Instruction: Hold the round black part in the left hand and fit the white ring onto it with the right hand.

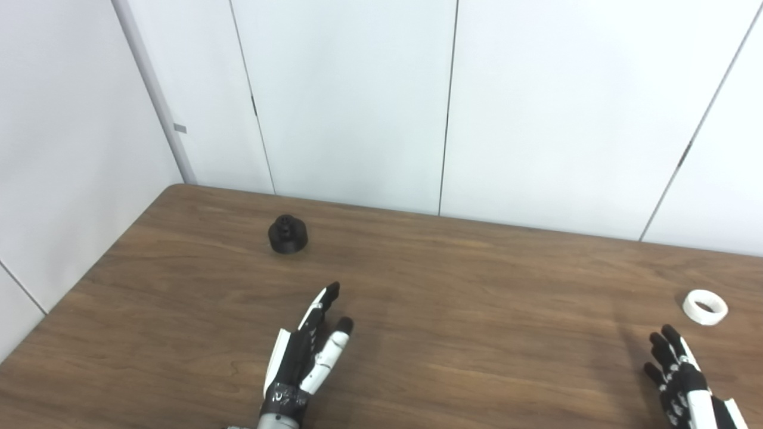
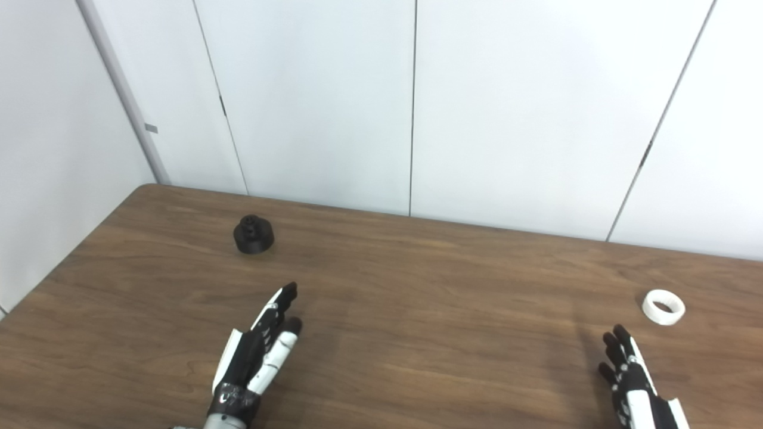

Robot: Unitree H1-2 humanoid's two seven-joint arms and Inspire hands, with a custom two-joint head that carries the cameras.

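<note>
The round black part (image 1: 288, 235) stands on the wooden table (image 1: 453, 286) at the far left; it also shows in the right eye view (image 2: 253, 235). The white ring (image 1: 704, 307) lies flat on the table at the right, also in the right eye view (image 2: 663, 307). My left hand (image 1: 307, 351) is open and empty, fingers stretched forward, well short of the black part. My right hand (image 1: 679, 375) is open and empty at the bottom right, a little nearer to me than the ring and not touching it.
White wall panels (image 1: 357, 101) rise directly behind the table's far edge and along its left side. The table's rounded far-left corner (image 1: 173, 189) is close to the black part.
</note>
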